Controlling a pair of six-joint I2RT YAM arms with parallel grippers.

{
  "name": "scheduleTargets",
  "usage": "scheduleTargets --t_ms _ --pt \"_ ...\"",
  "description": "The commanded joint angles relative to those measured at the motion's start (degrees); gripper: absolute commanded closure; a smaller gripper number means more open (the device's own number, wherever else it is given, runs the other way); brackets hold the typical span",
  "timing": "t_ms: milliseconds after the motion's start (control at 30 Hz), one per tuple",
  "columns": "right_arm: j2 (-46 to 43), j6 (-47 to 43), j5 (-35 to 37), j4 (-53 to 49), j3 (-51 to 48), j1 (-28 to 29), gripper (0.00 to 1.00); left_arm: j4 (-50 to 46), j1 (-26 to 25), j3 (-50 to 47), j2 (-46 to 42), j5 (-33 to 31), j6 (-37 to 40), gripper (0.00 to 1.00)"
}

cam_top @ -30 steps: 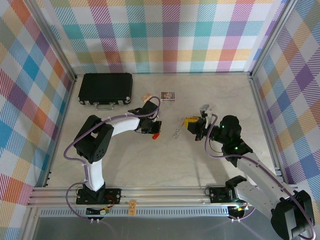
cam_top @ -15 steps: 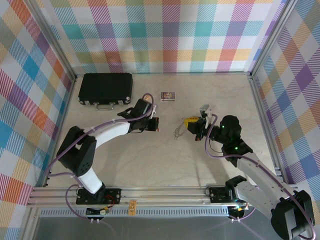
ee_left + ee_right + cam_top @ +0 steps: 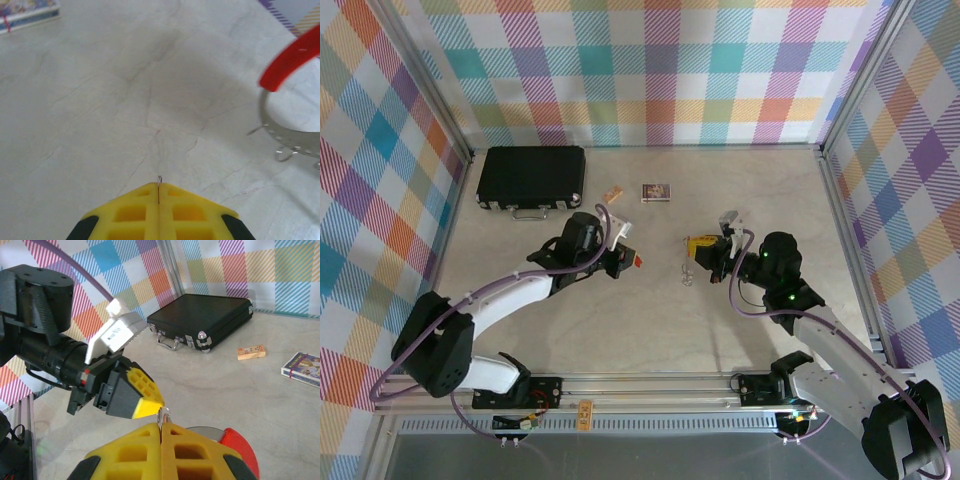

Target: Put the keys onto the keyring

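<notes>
At R tool (image 3: pixel 161 424) tip: keyring (image 3: pixel 239 447)

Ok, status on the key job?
Both jaws shut: left gripper pinching the key, metal tip out; right gripper holding the keyring. Key not yet threaded. Nothing between them.

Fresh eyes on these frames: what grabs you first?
The loud plaid walls around the table hit first. At its middle, the left end effector, shut on a tiny red-headed key, faces the right end effector, which is shut on the red-sleeved keyring. A black case sits at the far left corner.
</notes>
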Motion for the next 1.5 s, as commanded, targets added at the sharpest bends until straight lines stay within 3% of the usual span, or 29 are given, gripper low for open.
scheduleTargets --t_ms 0,233,433,667,833,1000,1467 --pt "-0.7 1.0 0.1 2.5 -0.5 0.2 1.0 8.2 -0.7 -2.2 -3.1 4.2 4.3 1.0" --pt "-0.7 1.1 0.1 2.5 -0.6 0.2 1.0 19.4 -0.7 -8.0 -6.1 7.6 4.5 1.0" --pt "-0.7 1.1 -0.1 2.5 -0.5 0.3 1.0 20.9 -0.7 -8.4 -6.1 8.3 3.6 1.0" --pt "-0.9 1.1 0.0 2.5 -0.6 0.2 1.0 8.3 -1.4 -5.9 -5.6 -1.6 12.2 1.0" --pt "-0.9 1.1 -0.1 2.6 -0.5 0.2 1.0 6.4 -3.6 -7.8 -4.7 -10.1 14.4 1.0" --pt "-0.5 1.2 -0.1 2.7 -0.5 0.2 1.0 7.9 -5.2 -10.9 -2.8 -12.9 13.9 1.0" --pt "0.4 1.8 -0.6 3.4 -0.6 0.2 1.0 17.1 -6.5 -17.1 -1.6 -13.2 10.1 1.0"
